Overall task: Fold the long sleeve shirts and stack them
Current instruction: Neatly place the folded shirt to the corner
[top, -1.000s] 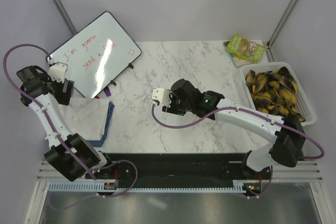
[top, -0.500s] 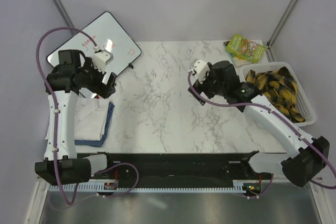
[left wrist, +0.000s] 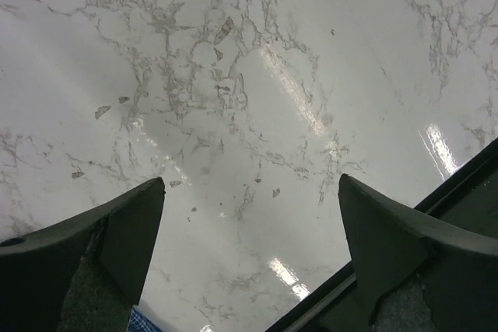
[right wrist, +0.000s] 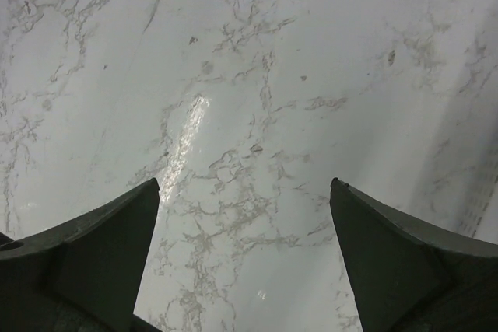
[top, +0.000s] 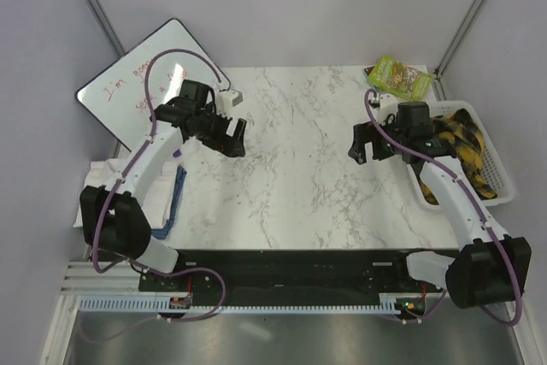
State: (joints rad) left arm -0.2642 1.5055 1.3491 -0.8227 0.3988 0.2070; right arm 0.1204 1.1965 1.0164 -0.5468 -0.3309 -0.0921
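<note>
At the table's far left corner a whiteboard with red writing leans. On the table's left edge lie the two shirts, stacked: the white shirt on top and the blue shirt showing along its right side, partly hidden by the left arm. The left gripper hangs over the table's left half, well apart from the shirts, its fingers spread wide with nothing between them. The right gripper hangs over the table's right half, also spread wide and holding nothing. At the table's far right corner sits a green box. At the table's right edge a white basket holds a yellow-and-black checked cloth.
</note>
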